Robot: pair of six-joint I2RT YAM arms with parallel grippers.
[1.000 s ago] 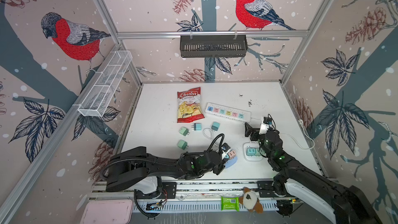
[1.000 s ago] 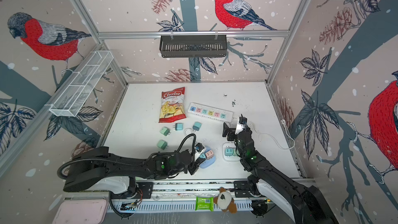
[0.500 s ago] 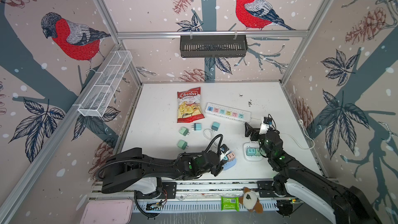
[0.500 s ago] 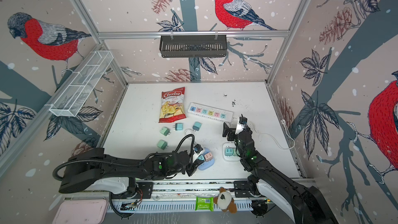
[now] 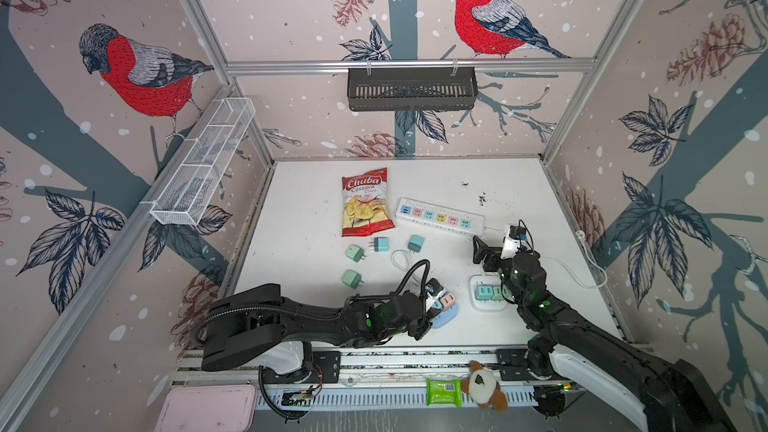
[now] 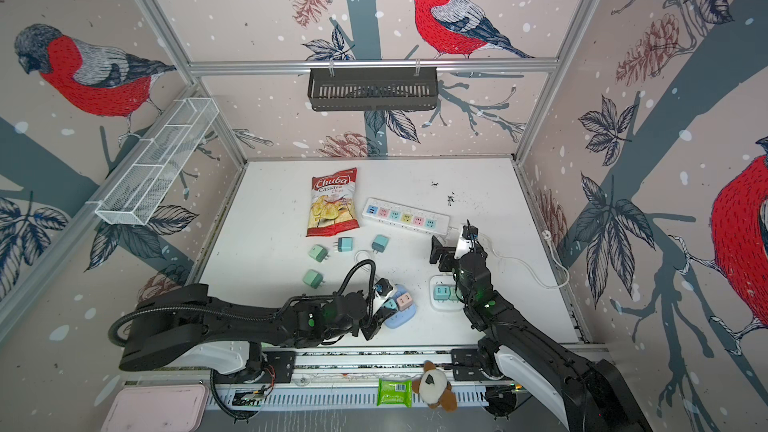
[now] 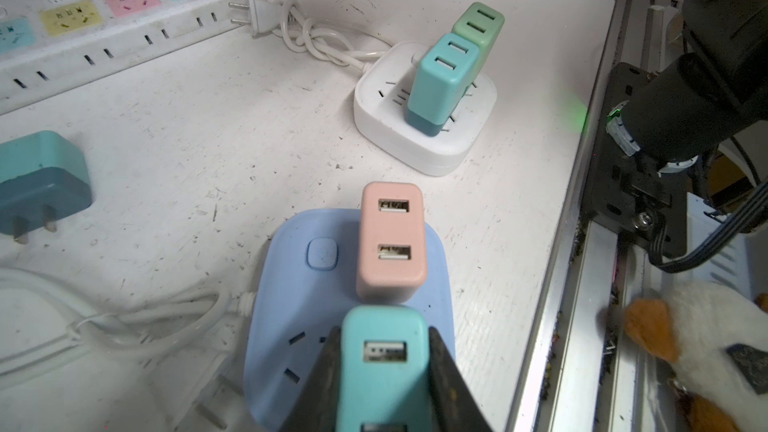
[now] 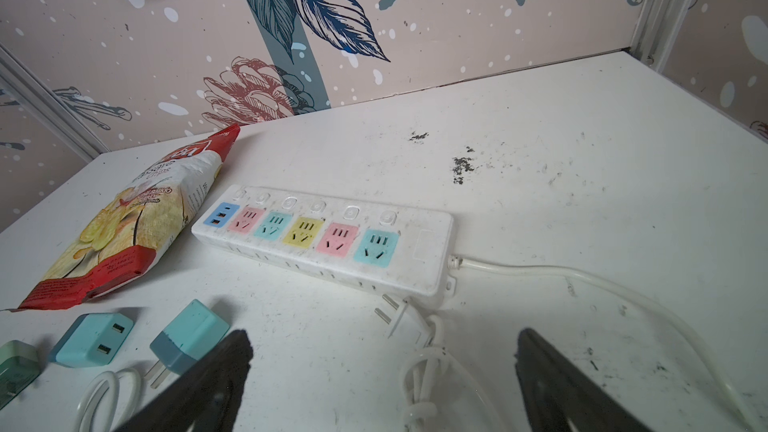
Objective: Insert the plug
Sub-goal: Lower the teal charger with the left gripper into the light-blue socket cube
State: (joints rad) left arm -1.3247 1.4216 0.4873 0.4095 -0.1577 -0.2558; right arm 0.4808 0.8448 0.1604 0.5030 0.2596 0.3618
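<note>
My left gripper [image 7: 384,371] is shut on a teal plug [image 7: 384,351], which stands upright over the near end of the blue socket block [image 7: 291,297]. Its prongs are hidden beneath it. A pink plug [image 7: 390,243] stands in the same block just beyond. In both top views the teal plug [image 5: 436,305] [image 6: 390,306] sits beside the pink plug [image 5: 448,300] at the front middle. My right gripper [image 8: 382,347] is open and empty, raised over a knotted white cord [image 8: 419,359] near the long power strip [image 8: 324,238].
A white square socket [image 5: 478,305] holds a teal and a green plug, under my right arm. Several loose plugs [image 5: 381,244] lie mid-table beside a chips bag [image 5: 365,203]. A white cable [image 5: 577,272] loops to the right. A metal rail [image 7: 582,243] marks the table's front edge.
The left arm has shifted slightly, its gripper staying on the teal plug at the blue socket block. The right arm has not moved.
</note>
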